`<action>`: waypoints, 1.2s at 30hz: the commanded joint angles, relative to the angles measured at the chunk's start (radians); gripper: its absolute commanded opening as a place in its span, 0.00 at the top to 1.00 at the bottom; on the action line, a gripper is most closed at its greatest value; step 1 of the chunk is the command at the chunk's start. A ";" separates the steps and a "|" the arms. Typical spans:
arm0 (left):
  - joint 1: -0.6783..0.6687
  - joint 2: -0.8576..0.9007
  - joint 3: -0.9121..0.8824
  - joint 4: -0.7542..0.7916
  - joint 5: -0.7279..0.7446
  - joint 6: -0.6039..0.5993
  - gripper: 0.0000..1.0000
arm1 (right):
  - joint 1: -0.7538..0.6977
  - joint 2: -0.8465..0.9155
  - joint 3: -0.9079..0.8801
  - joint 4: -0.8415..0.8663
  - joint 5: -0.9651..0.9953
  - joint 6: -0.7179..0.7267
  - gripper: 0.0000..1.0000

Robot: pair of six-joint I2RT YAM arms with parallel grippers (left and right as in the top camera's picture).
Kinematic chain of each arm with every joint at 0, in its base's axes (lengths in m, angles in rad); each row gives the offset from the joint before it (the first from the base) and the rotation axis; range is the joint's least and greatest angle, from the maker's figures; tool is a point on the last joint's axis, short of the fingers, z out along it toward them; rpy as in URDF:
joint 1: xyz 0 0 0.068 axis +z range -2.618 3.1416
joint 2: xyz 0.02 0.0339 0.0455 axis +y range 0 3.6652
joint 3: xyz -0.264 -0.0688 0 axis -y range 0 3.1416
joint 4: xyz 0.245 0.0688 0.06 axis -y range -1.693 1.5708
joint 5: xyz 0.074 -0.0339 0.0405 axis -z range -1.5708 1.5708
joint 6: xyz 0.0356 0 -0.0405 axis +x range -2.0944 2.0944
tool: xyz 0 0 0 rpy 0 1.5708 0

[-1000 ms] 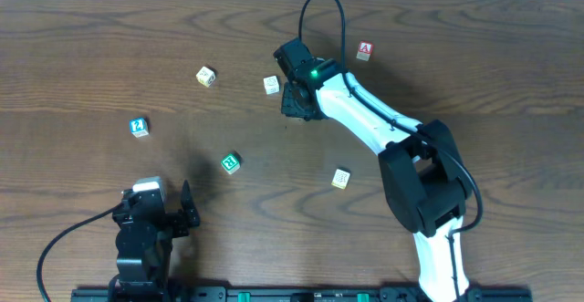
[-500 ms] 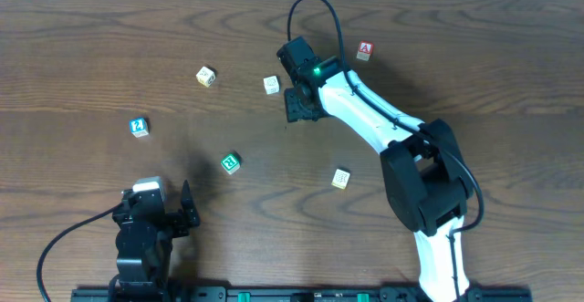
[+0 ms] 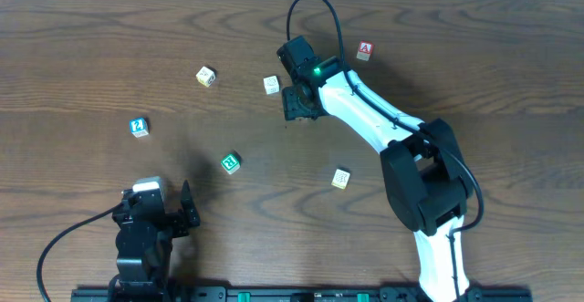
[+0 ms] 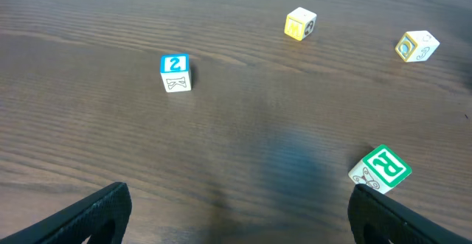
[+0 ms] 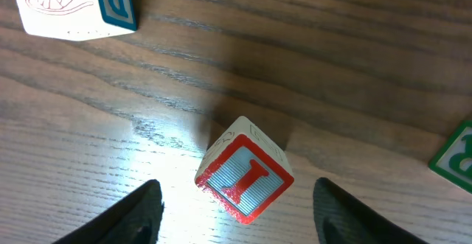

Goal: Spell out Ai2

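The red "I" cube (image 5: 245,179) rests on the table with its letter face up, turned diagonally. It sits between the fingers of my right gripper (image 5: 243,231), which is open and touches neither side. From overhead the right gripper (image 3: 299,103) covers that cube. The red "A" cube (image 3: 365,51) lies to the gripper's upper right. The blue "2" cube (image 3: 139,127) (image 4: 175,72) lies far left, well ahead of my left gripper (image 3: 184,213) (image 4: 243,225), which is wide open and empty.
A green cube (image 3: 230,162) (image 4: 381,170) sits by my left gripper's right finger. Cream cubes lie at upper left (image 3: 206,76), beside my right gripper (image 3: 271,85) and lower middle (image 3: 340,179). A cube with a blue side (image 5: 74,4) shows in the right wrist view.
My right gripper has shifted slightly to the left and its jaws stand wider. The left arm and the loose cubes have not moved.
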 commanded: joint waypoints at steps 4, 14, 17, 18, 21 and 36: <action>0.005 -0.006 -0.015 0.000 -0.003 0.018 0.05 | -0.007 0.008 0.008 0.002 -0.005 0.300 0.40; 0.005 -0.006 -0.015 0.000 -0.003 0.018 0.05 | -0.032 0.018 0.008 0.021 -0.001 0.400 0.41; 0.005 -0.006 -0.015 0.000 -0.003 0.018 0.05 | -0.038 0.021 0.008 0.017 -0.009 0.400 0.42; 0.005 -0.006 -0.015 0.000 -0.003 0.018 0.05 | -0.039 0.022 0.008 0.018 -0.011 0.400 0.42; 0.005 -0.006 -0.015 0.000 -0.003 0.018 0.05 | -0.037 0.022 0.008 0.019 -0.015 0.400 0.44; 0.005 -0.006 -0.015 0.000 -0.003 0.018 0.05 | -0.035 0.047 0.008 0.024 -0.069 0.399 0.47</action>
